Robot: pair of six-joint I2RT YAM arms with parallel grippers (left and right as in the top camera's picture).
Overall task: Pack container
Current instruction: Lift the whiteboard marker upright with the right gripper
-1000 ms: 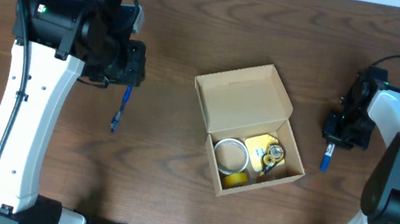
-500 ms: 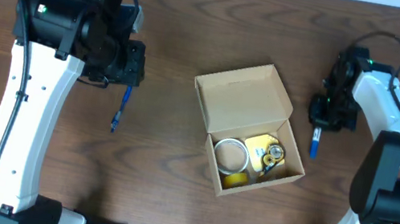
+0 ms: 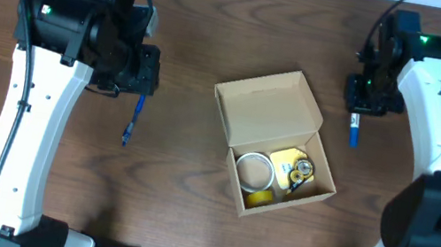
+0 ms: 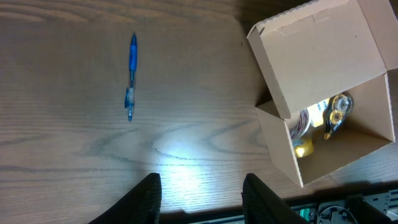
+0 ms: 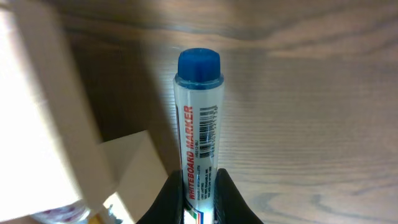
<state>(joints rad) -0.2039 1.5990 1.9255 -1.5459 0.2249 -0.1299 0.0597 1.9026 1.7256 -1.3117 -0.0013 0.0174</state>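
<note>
Peering into the plain tan container [image 3: 267, 113] mid-table, flap open, I see a tape roll [image 3: 254, 170] and yellow items [image 3: 286, 163] — right gripper [image 5: 198, 194] pinches a whiteboard marker [image 5: 199, 124], left gripper [image 4: 202, 193] gapes empty.

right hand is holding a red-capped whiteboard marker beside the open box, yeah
No, the cap is blue, not red. The right wrist view shows the right hand gripping a blue-capped whiteboard marker beside the open cardboard box.
</note>
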